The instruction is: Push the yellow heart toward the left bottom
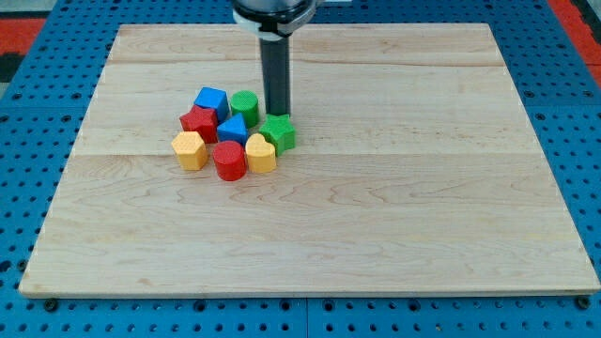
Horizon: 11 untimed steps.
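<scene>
The yellow heart lies in a tight cluster of blocks left of the board's middle. It touches the red cylinder on its left and the green star at its upper right. My tip stands just above the green star, to the upper right of the yellow heart, with the star between them. The tip is right next to the green cylinder.
The cluster also holds a blue cube, a red star, a blue triangle-like block and a yellow hexagon. The wooden board lies on a blue pegged surface.
</scene>
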Tool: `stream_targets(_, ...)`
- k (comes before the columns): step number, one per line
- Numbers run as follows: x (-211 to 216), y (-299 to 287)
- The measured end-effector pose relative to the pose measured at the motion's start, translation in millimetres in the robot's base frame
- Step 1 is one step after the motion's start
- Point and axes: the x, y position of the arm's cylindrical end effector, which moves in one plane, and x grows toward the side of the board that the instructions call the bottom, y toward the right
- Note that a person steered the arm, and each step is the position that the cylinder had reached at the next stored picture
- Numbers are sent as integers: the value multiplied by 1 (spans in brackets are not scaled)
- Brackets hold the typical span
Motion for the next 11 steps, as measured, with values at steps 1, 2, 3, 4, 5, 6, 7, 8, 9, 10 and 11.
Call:
stream_targets(1, 27, -10)
stream_targets(2, 33, -25)
stream_targets(3, 31, 4)
stream_targets(4, 47, 54)
stream_targets(5, 80, 39)
stream_targets(6, 81, 11)
stream_targets(7, 99, -11)
stream_targets(8, 117, -70)
stream_targets(9, 127, -121)
stream_targets(10, 132, -53)
stream_targets(11, 85, 40)
